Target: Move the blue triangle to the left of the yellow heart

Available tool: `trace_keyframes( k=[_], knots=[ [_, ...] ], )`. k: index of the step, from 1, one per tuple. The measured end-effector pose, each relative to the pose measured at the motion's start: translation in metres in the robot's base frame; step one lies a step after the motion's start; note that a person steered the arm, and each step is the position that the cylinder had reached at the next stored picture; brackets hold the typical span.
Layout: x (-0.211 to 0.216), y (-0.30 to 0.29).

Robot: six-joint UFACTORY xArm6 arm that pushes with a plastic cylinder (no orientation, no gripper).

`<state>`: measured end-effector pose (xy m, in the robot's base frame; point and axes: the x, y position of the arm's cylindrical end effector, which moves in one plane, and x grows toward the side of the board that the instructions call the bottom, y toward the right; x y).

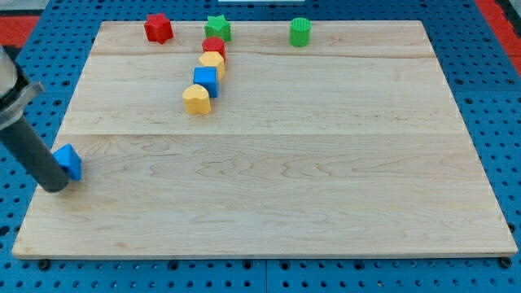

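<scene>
Blue triangle (69, 160), a faceted solid block, lies near the left edge of the wooden board (326, 179), low on the view's left and well apart from the yellow heart (196, 99). My tip (55, 187), the blunt end of a smooth dark cylindrical rod, rests on the board touching the triangle's lower left side; the rod carries no fingers, so nothing is clasped. Board: pale, grained planks joined edge to edge, set on a blue perforated base (505, 122). Blocks counted: eight. Two blue: the triangle and a blue cube (205, 80). Two yellow: the heart and a yellow block (212, 61) of unclear shape. Two red: a red star (158, 28) and a red block (214, 45), rounded. Two green: a green star (217, 28) and a green cylinder (300, 32), ribbed. Red block, yellow block, cube and heart form a slanting chain, neighbours touching or nearly so
</scene>
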<state>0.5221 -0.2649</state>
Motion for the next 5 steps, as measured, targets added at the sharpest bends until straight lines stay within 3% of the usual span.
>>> trace_keyframes(
  k=[2, 3, 5],
  knots=[
    [-0.036, 0.0],
    [-0.063, -0.038],
    [-0.072, -0.036]
  ],
)
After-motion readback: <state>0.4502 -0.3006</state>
